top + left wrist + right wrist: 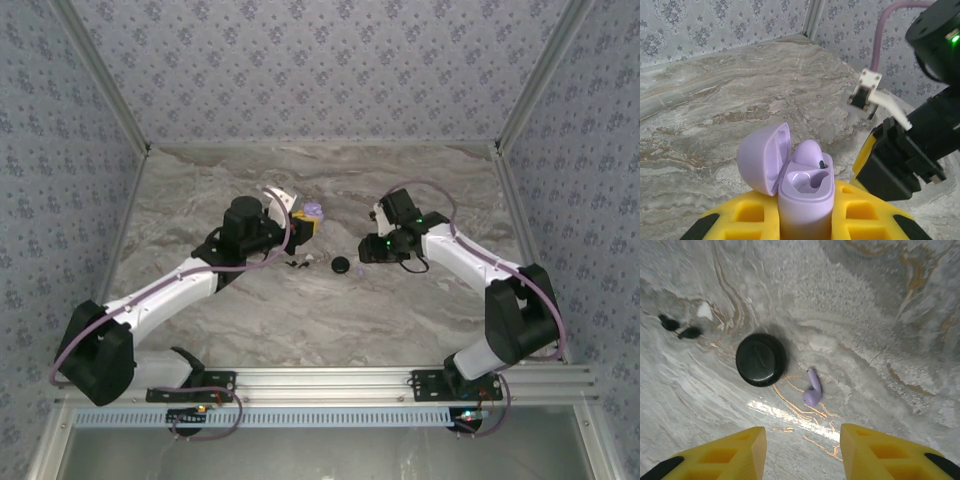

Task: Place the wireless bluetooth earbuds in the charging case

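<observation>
A: left tool (805,216) grips round lilac plastic charging case (805,192), lid up; right tool (802,450) part open, empty, above tiny lilac earbud (812,388) on tabletop (890,315)
B: Risk: tool clips neighbouring black round disc (761,360), bud skitters away

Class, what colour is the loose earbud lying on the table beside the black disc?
The earbud is pale lilac, clearest in the right wrist view.

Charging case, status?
Left jaws shut on round lilac plastic case, lid open, one bud inside. Right jaws open above loose lilac earbud. Black round disc beside it.
</observation>
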{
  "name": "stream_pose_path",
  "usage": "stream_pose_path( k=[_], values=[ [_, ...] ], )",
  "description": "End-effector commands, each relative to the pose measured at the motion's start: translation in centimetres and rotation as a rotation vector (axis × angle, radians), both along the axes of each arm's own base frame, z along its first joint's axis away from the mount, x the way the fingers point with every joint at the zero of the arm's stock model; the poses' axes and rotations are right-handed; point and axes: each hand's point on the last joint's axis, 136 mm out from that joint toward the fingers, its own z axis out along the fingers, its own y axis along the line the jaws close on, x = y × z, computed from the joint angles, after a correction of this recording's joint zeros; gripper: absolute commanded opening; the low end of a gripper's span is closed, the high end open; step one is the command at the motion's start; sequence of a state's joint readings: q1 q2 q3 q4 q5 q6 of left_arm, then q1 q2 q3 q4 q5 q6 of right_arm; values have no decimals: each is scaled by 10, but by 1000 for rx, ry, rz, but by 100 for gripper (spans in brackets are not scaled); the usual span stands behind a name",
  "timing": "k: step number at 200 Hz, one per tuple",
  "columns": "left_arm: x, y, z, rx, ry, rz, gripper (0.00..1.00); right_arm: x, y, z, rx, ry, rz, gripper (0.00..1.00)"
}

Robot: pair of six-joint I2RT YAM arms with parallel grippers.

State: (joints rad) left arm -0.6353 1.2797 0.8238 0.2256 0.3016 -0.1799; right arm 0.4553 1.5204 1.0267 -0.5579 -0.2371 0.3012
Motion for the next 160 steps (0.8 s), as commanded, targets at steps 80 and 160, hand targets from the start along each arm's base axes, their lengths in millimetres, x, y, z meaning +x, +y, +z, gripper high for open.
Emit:
stream_pose_path(
  k=[80,160],
  values=[
    [-1,4,26,-14,-64,12,10,-4,8,-55,-194,57,85,34],
    [-3,4,25,-16,-61,11,10,3,14,-70,-248,72,93,35]
  ],
)
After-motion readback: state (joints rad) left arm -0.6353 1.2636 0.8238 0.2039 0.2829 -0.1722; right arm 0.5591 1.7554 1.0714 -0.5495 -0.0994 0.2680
